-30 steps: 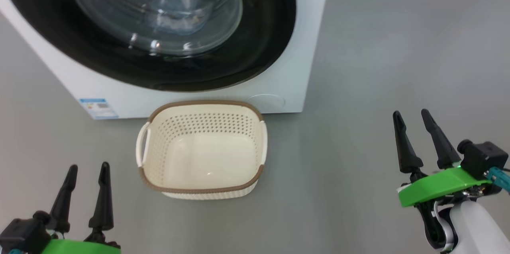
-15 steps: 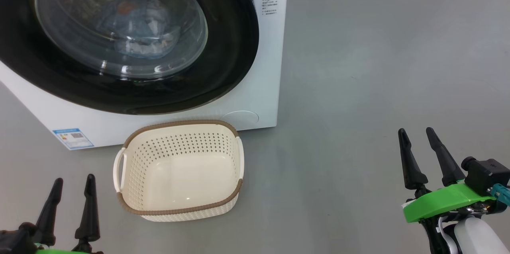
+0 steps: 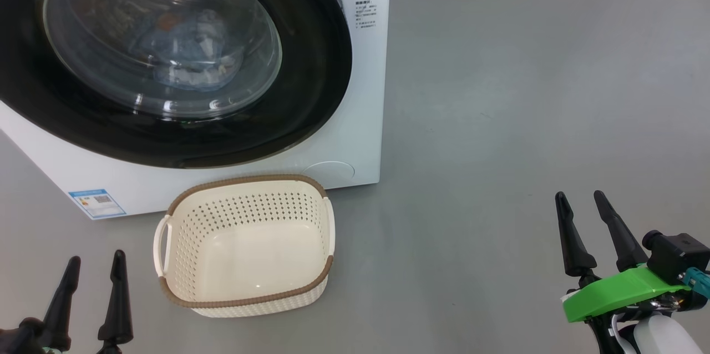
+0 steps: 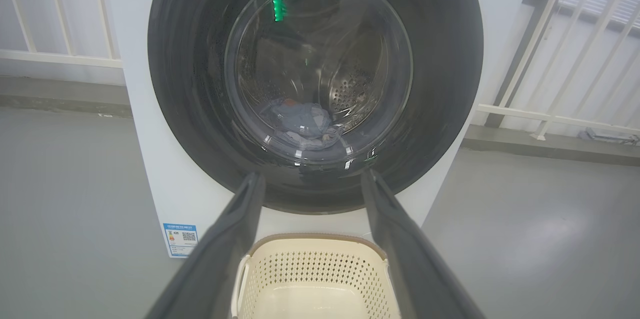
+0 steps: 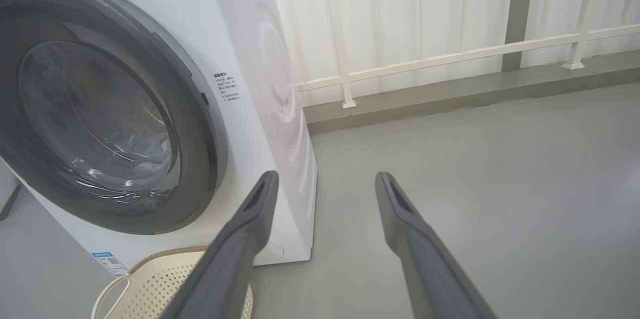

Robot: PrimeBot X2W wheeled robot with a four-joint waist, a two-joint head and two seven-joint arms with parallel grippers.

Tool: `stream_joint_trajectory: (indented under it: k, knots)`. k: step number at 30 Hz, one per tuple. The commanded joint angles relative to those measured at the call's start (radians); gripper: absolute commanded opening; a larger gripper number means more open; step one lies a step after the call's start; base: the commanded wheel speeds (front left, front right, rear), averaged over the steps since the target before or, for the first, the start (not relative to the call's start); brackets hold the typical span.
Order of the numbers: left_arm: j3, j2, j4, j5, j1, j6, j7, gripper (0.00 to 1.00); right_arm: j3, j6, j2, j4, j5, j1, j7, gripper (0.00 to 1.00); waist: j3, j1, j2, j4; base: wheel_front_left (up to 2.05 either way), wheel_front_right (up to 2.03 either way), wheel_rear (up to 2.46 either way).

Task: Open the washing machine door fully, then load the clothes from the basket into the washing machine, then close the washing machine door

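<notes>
Grey floor [image 3: 499, 121] lies all around, smooth and a bit shiny; behind it, in the right wrist view, a white railing [image 5: 425, 59] runs along a pale wall. The washing machine [image 3: 363, 93] is a big white box that stands on the floor; a little blue sticker [image 3: 96, 203] sits low on its front, near the left corner. The washing machine door [image 3: 310, 65] is a big round black ring with a see-through bubble in the middle; it lies flat against the machine, shut. The clothes [image 3: 183, 60] are inside the machine, behind the glass; they look like a small blue heap with a bit of orange-brown and some white, low in the drum. The basket [image 3: 244, 304] stands on the floor just in front of the machine, under the door; its bare cream bottom shows. The left claw [image 3: 96, 256] is low on the left, near the basket's left handle but not touching it; its two dark fingers are apart and hold nothing. The right claw [image 3: 579, 194] is far off on the right, over bare floor, well apart from the basket; its fingers are apart too, with nothing between them.
</notes>
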Motion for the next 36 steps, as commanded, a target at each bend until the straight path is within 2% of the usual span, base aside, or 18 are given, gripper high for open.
stream_joint_trajectory:
  k: [1, 28, 29, 36]
  knots:
    - [0.041, 0.029, -0.019, 0.009, -0.009, 0.0, -0.006, 1.0, 0.016, 0.0, -0.012, -0.024, -0.005, 0.0, -0.005, 1.0, -0.002, 0.0, 0.0, -0.001, 0.0, 0.0, 0.0]
    - [0.04, 0.031, -0.028, 0.021, -0.002, 0.0, -0.006, 1.0, 0.014, 0.0, -0.008, -0.034, -0.008, 0.008, -0.005, 1.0, 0.002, 0.0, 0.0, 0.008, 0.0, 0.0, 0.0]
    - [0.002, 0.001, -0.002, 0.01, 0.016, 0.0, 0.0, 0.0, -0.002, 0.0, 0.001, -0.007, 0.0, 0.021, 0.0, 0.0, 0.002, 0.0, 0.0, 0.008, 0.0, 0.0, 0.0]
    - [-0.009, -0.045, 0.044, -0.012, 0.024, 0.0, 0.008, 0.0, 0.001, 0.0, 0.029, 0.04, 0.023, 0.04, 0.008, 0.0, 0.002, 0.0001, 0.0, 0.009, 0.0, 0.0, 0.0]
